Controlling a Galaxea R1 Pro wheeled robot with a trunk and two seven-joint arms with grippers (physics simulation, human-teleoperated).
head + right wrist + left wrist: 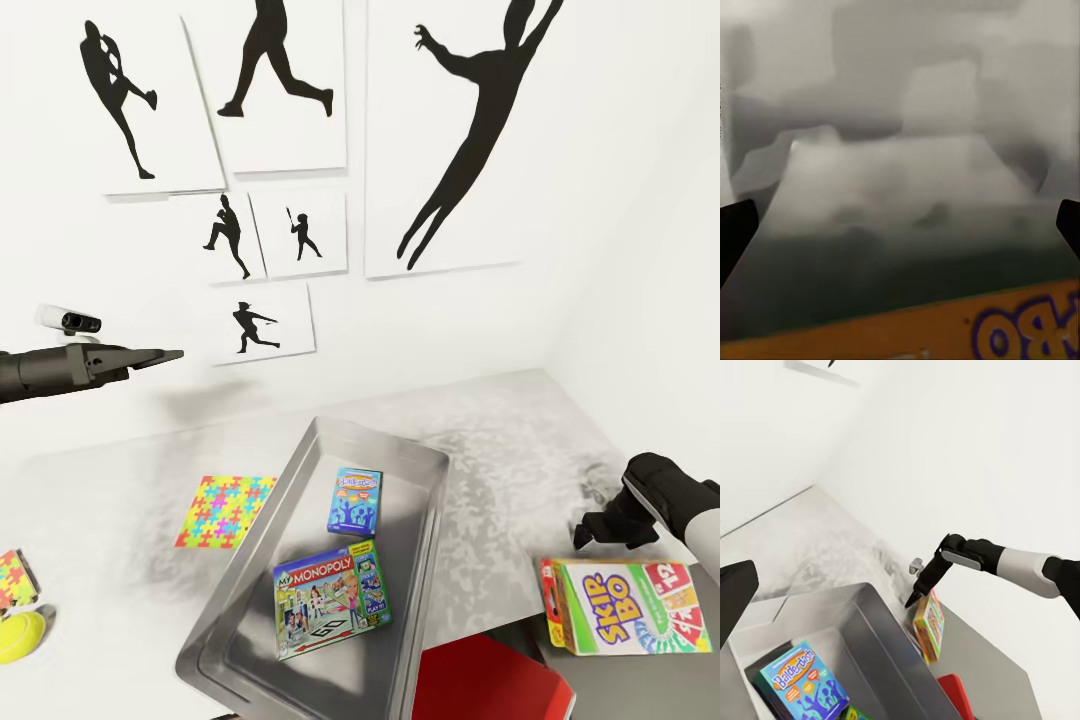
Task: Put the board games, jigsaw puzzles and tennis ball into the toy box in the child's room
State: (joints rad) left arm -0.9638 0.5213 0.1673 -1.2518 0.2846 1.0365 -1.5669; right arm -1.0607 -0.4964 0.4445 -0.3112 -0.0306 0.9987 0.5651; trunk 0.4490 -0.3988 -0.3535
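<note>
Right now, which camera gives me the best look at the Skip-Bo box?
The head view: the Skip-Bo box lies flat on the table, lid readable, just below the right gripper. The left wrist view shows it small and edge-on; the right wrist view catches a blurred strip of lettering.

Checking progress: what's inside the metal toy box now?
Inside the toy box: a Monopoly game and a blue Balderdash box. Anything beneath them is hidden.

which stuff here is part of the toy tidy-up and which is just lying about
Part of the job:
toy box
Monopoly game and Balderdash game, already in the box
Skip-Bo game, on the table beside the right gripper
two jigsaw puzzles
tennis ball

Just lying about:
silhouette posters on the wall
red object beside the box
</note>
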